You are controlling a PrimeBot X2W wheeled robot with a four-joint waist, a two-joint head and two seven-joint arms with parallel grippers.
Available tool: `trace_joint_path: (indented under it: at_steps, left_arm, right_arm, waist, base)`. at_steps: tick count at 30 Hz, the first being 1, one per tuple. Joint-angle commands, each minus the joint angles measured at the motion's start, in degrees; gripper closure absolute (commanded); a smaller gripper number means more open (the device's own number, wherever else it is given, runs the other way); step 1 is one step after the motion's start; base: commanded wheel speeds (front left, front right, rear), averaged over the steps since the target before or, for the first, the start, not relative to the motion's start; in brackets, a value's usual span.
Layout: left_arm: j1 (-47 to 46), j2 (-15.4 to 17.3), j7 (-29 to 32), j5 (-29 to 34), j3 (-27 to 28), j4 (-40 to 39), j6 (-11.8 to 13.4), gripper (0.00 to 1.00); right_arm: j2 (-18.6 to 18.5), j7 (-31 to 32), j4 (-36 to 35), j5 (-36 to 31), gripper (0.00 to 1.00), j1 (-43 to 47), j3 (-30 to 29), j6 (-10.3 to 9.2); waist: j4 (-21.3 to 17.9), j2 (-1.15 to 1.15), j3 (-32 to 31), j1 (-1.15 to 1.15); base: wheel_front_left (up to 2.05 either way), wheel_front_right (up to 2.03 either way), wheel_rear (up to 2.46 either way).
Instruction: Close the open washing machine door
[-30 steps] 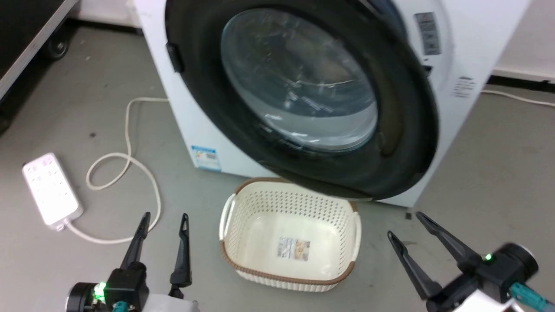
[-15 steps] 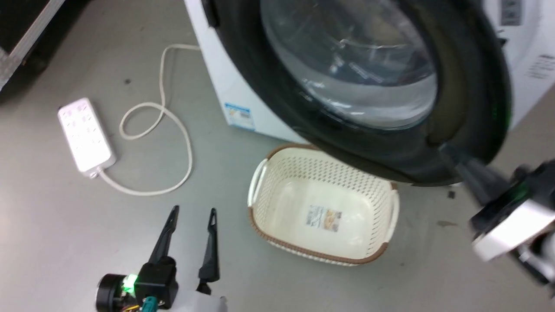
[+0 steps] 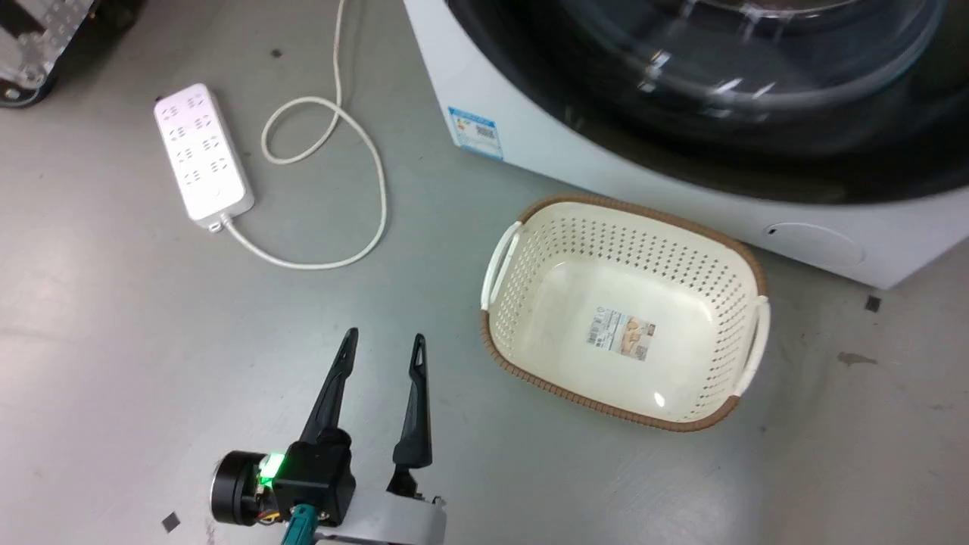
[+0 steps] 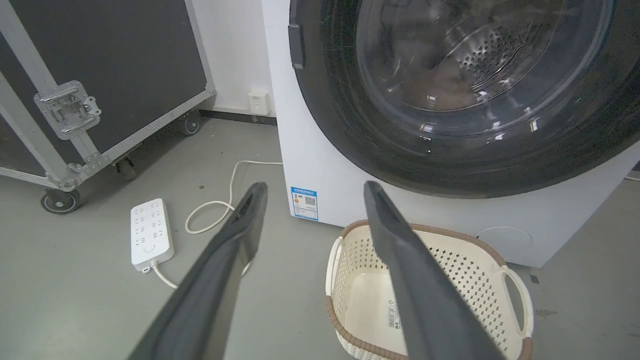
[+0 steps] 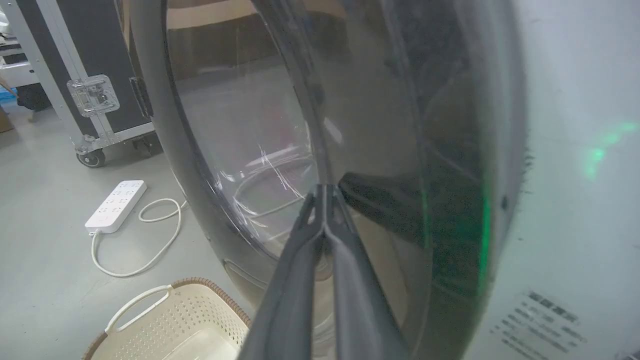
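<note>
My right gripper (image 5: 325, 192), fingers pressed together as one blunt pusher, meets the washing machine door (image 5: 240, 125) mid-frame, while my left gripper (image 3: 384, 337) waits spread at lower left, clear of it.

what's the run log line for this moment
phase: door push | washing machine door: nearly against washing machine, latch unclear | right gripper: shut, tips at door glass | left gripper: open, above floor

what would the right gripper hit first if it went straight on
The washing machine door: the right gripper, fingers together, points at its glass window and may be touching it; depth unclear.
</note>
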Motion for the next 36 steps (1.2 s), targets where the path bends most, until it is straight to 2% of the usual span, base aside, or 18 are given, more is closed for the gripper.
trace_joint_path:
  at_steps: [1,8,12,13,14,15,23,24,27,32,33,36]
  left_arm:
    - [-1.1,0.0,-0.2,-0.4,-0.6,-0.3,0.7,0.00]
    - [-1.9,0.0,-0.2,-1.0,-1.9,-0.7,2.0,0.00]
    - [-2.0,0.0,-0.2,-1.3,-1.2,-0.6,2.0,0.00]
    - [-2.0,0.0,-0.2,-1.2,-0.8,-0.4,1.8,0.00]
    - [-1.9,0.0,-0.2,-1.3,-0.5,-0.2,1.4,0.00]
    - [-1.9,0.0,-0.2,-1.3,0.0,0.1,1.2,0.00]
    - [-0.4,0.3,-0.2,-1.5,4.7,2.2,-2.2,0.00]
    - [0.7,0.6,-0.2,-1.7,6.8,2.7,-3.4,0.00]
    - [1.5,0.8,-0.2,-1.8,8.5,3.2,-4.7,0.00]
    - [2.6,0.8,-0.2,-1.7,10.8,3.5,-6.3,0.00]
    - [3.2,0.7,-0.2,-1.6,11.5,3.7,-7.2,0.00]
    - [3.8,0.5,-0.2,-1.7,11.7,4.5,-8.2,0.00]
  right_arm:
    - [-0.6,0.5,1.9,0.6,1.00,-2.7,-0.9,-0.11]
    - [0.4,2.0,8.5,0.1,1.00,-8.3,-1.6,-0.11]
    - [3.4,-0.1,12.9,0.3,1.00,-8.2,0.2,-0.11]
    - [3.9,-0.8,13.2,0.4,0.91,-7.7,0.4,-0.11]
    - [4.4,-1.5,13.5,0.4,0.50,-7.2,0.5,-0.11]
    - [5.0,-2.2,13.6,0.5,0.00,-6.6,0.6,-0.11]
    - [9.6,-5.0,10.8,-0.3,0.00,1.8,0.4,-0.11]
    - [12.0,-5.2,8.3,-2.8,0.00,6.0,-1.4,-0.11]
    - [14.4,-5.2,4.0,-6.7,0.00,10.3,-5.0,-0.11]
    - [20.2,-5.3,-3.7,-13.3,0.00,19.8,-14.4,-0.11]
    - [24.2,-5.3,-8.3,-17.2,0.00,26.0,-19.2,-0.11]
    - [27.8,-5.3,-12.5,-20.9,0.00,32.1,-22.6,-0.11]
  waist:
    - [0.6,0.00,0.7,-0.01]
    - [1.0,0.00,1.2,-0.01]
    - [-0.7,0.00,-1.6,-0.01]
    - [-1.1,0.00,-2.3,-0.01]
    - [-1.6,0.00,-2.9,-0.01]
    - [-2.1,0.00,-3.8,-0.01]
    - [-7.9,0.00,-11.0,-0.01]
    - [-10.7,0.00,-13.3,-0.01]
    - [-12.8,0.00,-15.0,-0.01]
    - [-15.6,0.00,-17.1,-0.01]
    - [-17.2,0.00,-17.7,-0.01]
    - [-18.5,0.00,-18.2,-0.01]
  base:
    - [0.00,0.00,0.00]
    - [0.00,0.00,0.00]
    - [0.00,0.00,0.00]
    - [0.00,0.00,0.00]
    - [0.00,0.00,0.00]
    - [0.00,0.00,0.00]
    - [0.00,0.00,0.00]
    - [0.00,0.00,0.00]
    - [0.00,0.00,0.00]
    - [0.00,0.00,0.00]
    - [0.00,0.00,0.00]
    - [0.00,0.00,0.00]
